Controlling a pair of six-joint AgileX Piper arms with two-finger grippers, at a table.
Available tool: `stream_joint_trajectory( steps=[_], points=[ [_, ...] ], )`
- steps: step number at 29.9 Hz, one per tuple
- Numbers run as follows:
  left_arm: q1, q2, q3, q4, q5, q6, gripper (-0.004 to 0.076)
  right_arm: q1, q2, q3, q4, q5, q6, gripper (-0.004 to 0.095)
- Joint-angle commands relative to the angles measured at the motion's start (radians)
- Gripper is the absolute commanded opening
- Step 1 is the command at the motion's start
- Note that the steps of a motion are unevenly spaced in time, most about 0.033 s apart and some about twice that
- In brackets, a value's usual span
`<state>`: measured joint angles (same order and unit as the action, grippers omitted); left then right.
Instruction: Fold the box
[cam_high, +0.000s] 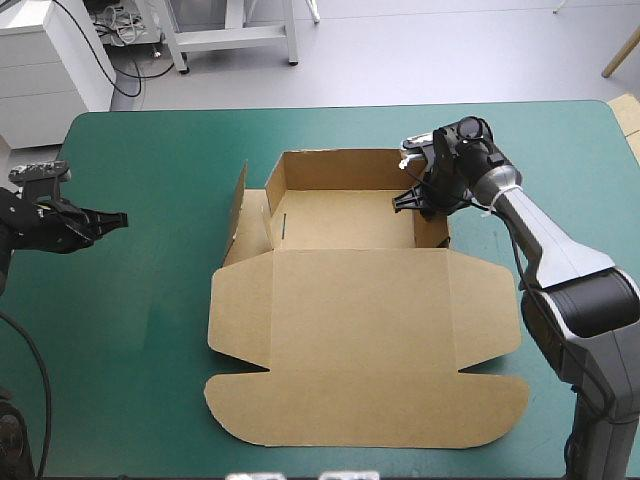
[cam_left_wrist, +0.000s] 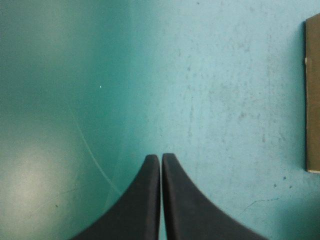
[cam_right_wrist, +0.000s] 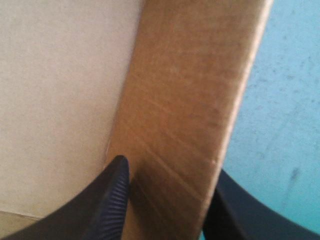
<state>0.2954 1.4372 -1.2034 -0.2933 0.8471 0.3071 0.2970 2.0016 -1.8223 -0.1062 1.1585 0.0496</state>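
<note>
Well left of the box, the left gripper hung over the teal-green cover, its black fingers pressed together on nothing. The box sat mid-cover, half formed, I judged: tray walls stood, a left flap splayed outward untucked, the lid lay flat. Its long axis ran left to right, the lid's rounded tongue pointing toward the robot. At the box's right wall, the right gripper was closing on the board.
</note>
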Motion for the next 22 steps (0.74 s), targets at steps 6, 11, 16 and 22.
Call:
stream_joint_trajectory(
  steps=[6,11,16,22],
  points=[
    [0.002,-0.012,-0.024,-0.033,-0.026,0.001,-0.0008,-0.002,-0.031,-0.023,-0.016,-0.01,0.001,-0.0021],
    [0.002,-0.008,-0.024,-0.033,-0.01,0.001,-0.0008,-0.002,-0.032,-0.027,-0.002,0.003,-0.004,-0.0022],
    [0.0,-0.004,-0.024,-0.029,-0.001,0.001,0.0013,-0.017,-0.077,-0.037,0.086,0.011,-0.027,-0.0021],
    [0.0,0.004,-0.024,-0.049,0.017,0.005,0.0302,-0.064,-0.166,-0.037,0.14,0.011,-0.039,-0.0021]
  ],
)
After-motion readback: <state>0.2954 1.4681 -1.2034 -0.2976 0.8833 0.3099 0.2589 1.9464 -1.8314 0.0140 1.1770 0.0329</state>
